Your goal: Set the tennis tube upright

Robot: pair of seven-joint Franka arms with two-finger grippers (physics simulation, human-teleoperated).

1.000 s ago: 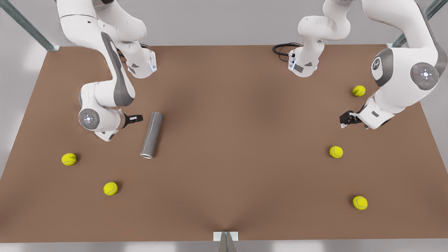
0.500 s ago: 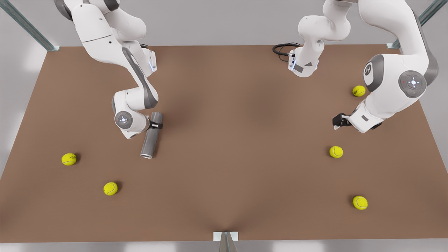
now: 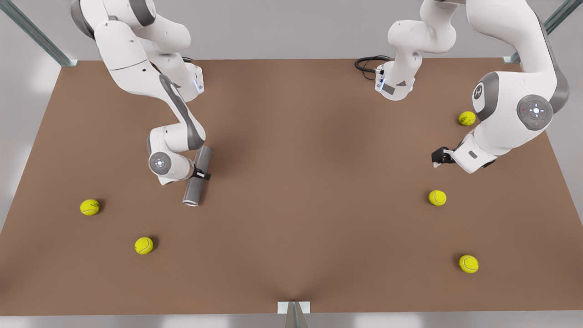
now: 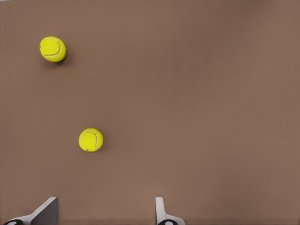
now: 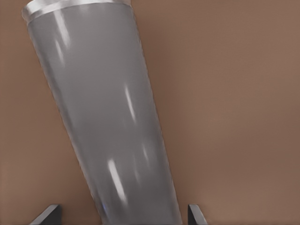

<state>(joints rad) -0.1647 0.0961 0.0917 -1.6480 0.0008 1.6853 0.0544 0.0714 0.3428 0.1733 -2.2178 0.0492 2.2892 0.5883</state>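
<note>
Five yellow tennis balls are scattered across the brown worktop (image 3: 291, 191): one (image 3: 89, 207) near the edge on the front view's left, another (image 3: 144, 245) closer to the near edge, and three toward the opposite side, at (image 3: 467, 118), (image 3: 437, 197) and (image 3: 468, 263). None of them touches the tennis tube (image 3: 197, 176), which lies flat on its side, well in from the far corner on the front view's left, its length running roughly from far edge to near edge, with the bright-rimmed end toward the near edge. A black cable (image 3: 369, 64) coils by the far edge beside one arm's base. Nothing sits between the tube and the balls; the worktop around it is bare. The right gripper (image 3: 201, 173) is down at the tube, straddling it across the middle, its fingers (image 5: 50, 214) spread either side of the grey barrel (image 5: 108, 122), not clamped onto it as far as the right wrist view shows. The left gripper (image 3: 438, 157) waits well apart on the far side of the worktop, near its other side edge, fingers (image 4: 161, 213) parted with nothing between them, looking down at two balls, (image 4: 53, 48) and (image 4: 91, 139).
</note>
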